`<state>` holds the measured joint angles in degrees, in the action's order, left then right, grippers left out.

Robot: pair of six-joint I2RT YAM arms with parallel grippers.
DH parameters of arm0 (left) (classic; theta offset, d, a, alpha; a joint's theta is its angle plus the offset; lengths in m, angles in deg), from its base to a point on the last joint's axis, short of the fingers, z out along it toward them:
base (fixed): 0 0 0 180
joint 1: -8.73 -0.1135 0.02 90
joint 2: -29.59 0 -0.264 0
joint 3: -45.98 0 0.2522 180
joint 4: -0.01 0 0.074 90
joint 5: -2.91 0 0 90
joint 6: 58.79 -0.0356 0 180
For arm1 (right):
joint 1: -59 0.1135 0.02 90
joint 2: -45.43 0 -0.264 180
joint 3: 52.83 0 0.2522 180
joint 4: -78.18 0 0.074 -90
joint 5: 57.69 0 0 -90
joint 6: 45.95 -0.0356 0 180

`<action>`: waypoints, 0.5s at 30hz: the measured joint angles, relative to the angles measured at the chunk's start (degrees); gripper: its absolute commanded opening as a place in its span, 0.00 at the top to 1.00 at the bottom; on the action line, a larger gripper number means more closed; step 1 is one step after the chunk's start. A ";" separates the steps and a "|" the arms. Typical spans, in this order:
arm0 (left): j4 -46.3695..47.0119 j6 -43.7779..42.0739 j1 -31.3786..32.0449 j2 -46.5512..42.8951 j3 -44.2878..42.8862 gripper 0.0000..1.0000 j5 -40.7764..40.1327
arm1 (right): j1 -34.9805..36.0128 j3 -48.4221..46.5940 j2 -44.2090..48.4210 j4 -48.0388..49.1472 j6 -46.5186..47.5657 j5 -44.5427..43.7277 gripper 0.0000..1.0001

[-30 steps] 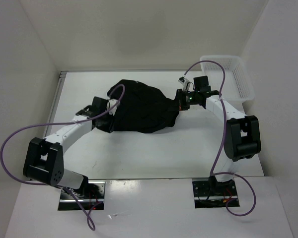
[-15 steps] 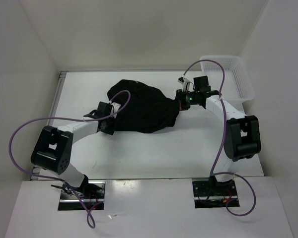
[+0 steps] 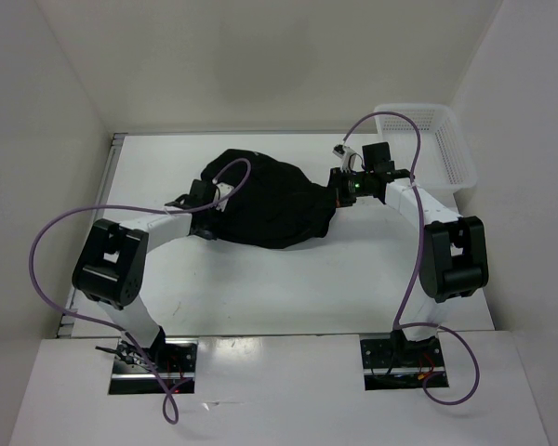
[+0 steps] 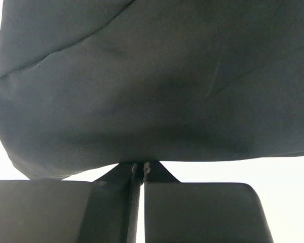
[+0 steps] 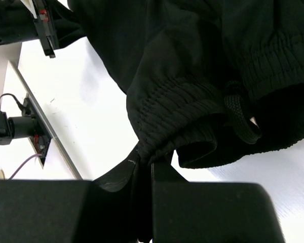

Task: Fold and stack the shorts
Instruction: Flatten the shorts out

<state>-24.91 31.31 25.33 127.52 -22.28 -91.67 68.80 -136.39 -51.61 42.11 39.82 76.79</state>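
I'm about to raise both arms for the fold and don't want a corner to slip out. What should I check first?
1. The left pincer is shut on the edge of the shorts: ok, fabric is pinched between closed fingers.
2. The right pincer is shut on the elastic waistband: ok.
3. The shorts lie flat between the pincers: not ok, bunched and creased.
4. The drawstring is free of the right pincer: ok, it hangs beside the fingers.
5. The white mesh basket stands apart from the shorts: ok, at the far right corner.
6. How many fabric layers each pincer holds: cannot tell.
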 measured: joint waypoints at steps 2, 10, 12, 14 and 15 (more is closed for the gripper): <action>-1.09 -0.07 0.00 0.02 -0.57 1.00 0.35 | 0.00 0.00 0.00 -0.02 0.33 -0.20 1.00; -16.74 0.00 -5.01 0.02 -18.23 1.00 0.39 | 0.00 -14.05 -6.36 -2.23 0.72 -3.45 1.00; -17.00 0.07 -7.39 -1.57 -26.05 1.00 0.17 | 0.00 -19.67 -7.34 -2.14 1.16 -4.70 1.00; -16.87 0.11 -9.42 -6.93 -29.00 1.00 -0.72 | 0.00 -21.59 -6.19 -1.84 3.19 -5.75 1.00; -17.38 0.13 -9.73 -10.38 -28.57 1.00 -1.25 | 0.00 -21.33 -5.11 -2.23 4.33 -6.16 1.00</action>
<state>-42.28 31.44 15.61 117.14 -50.85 -92.91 68.80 -157.72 -56.72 39.88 44.15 70.63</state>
